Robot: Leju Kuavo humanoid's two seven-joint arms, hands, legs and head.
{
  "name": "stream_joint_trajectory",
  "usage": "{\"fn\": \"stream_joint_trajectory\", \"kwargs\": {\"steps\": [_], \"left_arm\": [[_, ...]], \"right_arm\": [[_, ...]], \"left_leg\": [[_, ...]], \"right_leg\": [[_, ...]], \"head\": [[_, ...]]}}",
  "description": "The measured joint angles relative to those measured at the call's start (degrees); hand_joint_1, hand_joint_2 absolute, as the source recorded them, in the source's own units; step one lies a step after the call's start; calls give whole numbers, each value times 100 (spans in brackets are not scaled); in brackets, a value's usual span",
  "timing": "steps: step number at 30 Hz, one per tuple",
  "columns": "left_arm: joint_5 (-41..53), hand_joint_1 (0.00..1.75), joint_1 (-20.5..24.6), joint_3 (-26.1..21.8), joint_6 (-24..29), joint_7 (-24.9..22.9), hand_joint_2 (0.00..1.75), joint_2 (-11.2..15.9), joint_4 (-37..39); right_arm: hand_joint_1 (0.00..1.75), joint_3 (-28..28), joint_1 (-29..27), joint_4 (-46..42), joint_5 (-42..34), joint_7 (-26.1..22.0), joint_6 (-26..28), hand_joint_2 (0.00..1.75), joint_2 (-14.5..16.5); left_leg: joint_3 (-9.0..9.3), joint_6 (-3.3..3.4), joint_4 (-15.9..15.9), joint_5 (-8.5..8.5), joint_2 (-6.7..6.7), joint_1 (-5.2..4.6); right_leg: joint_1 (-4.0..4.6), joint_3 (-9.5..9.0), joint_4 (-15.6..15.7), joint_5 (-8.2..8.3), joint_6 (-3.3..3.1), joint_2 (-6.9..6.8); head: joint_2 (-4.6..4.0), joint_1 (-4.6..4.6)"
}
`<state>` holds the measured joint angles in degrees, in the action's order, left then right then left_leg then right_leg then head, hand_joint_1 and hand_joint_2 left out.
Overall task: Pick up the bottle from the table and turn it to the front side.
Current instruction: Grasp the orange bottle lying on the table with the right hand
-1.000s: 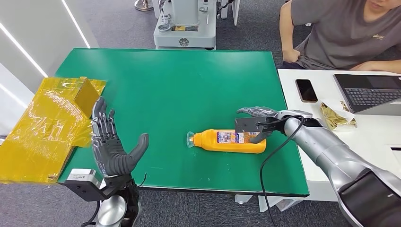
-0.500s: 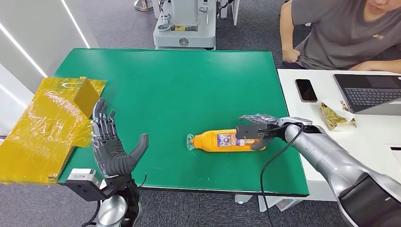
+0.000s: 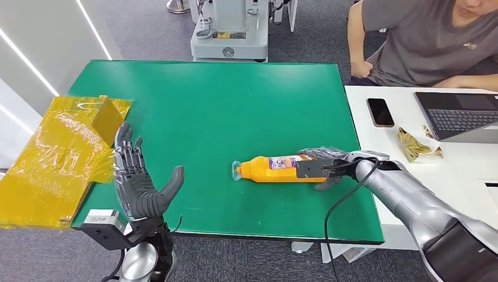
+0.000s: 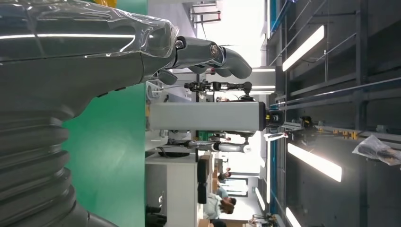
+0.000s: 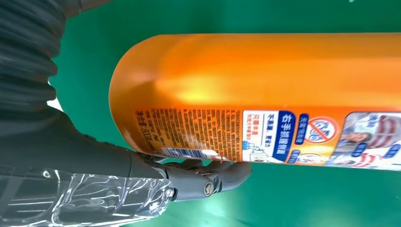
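My right hand (image 3: 325, 169) grips the base end of the orange bottle (image 3: 276, 168), which lies on its side on the green tabletop (image 3: 223, 106), cap pointing toward my left hand (image 3: 138, 182). That hand hovers open-palmed, fingers spread, beside the yellow bag (image 3: 53, 158).

Right hand (image 3: 326, 168) clasps something; left hand (image 3: 138, 184) raised, fingers spread

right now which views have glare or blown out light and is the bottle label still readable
Left wrist view: ceiling light strips blown out white, far hall washed out. Right wrist view: soft highlight on the orange bottle, label print sharp, right hand slightly soft. Head view: even light; the bottle's label too small to read.
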<state>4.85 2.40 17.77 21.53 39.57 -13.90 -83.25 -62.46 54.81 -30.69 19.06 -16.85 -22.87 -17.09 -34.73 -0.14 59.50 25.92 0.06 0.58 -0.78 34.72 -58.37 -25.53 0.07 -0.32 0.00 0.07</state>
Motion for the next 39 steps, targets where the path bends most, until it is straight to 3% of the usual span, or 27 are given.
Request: {"fn": "stream_joint_trajectory", "kwargs": {"steps": [5, 8, 12, 15, 33, 35, 39], "left_arm": [[0, 0, 0, 0, 7, -1, 175, 0, 0], [-3, 0, 1, 0, 9, -1, 175, 0, 2], [-7, 0, 1, 0, 7, -1, 175, 0, 2], [-9, 0, 2, 0, 7, -1, 175, 0, 7], [-26, 0, 14, 0, -2, 19, 175, 1, 81], [-26, 0, 12, 0, 5, 20, 175, 2, 81], [-21, 0, 0, 0, 53, 23, 175, 2, 81]], "right_arm": [[0, -18, -59, -1, -1, 1, 97, 175, -15], [18, -23, -99, -12, -4, 15, 165, 175, -22], [168, -23, -139, -22, -7, 26, 196, 175, -42], [175, -23, -153, -41, -10, 30, 208, 175, -56], [175, -13, -311, -291, -96, 9, 452, 175, -220], [175, 30, -407, -380, -101, 27, 711, 175, -245], [175, 325, -761, -649, -68, 43, 1758, 175, -231]], "left_leg": [[1, 0, 0, 0, 0, 0], [1, 0, 0, 0, 0, 0], [1, 0, 0, 0, 0, 0], [1, 0, 0, 0, 0, 0], [3, 0, 0, 0, 0, 0], [2, 0, 0, 0, 0, 0], [-2, 1, -2, 1, -1, 1]], "right_leg": [[0, 0, 0, 0, 0, 0], [0, 0, 0, 0, 0, 0], [0, 0, -1, 0, 0, 0], [0, 0, 0, 0, 0, 0], [0, -2, 0, 0, 0, 0], [0, -2, 0, 0, 0, 0], [1, -1, -1, 0, 0, -1]], "head": [[0, 0], [0, 0], [0, 0], [0, 0], [0, 0], [0, 1], [0, -1]]}}
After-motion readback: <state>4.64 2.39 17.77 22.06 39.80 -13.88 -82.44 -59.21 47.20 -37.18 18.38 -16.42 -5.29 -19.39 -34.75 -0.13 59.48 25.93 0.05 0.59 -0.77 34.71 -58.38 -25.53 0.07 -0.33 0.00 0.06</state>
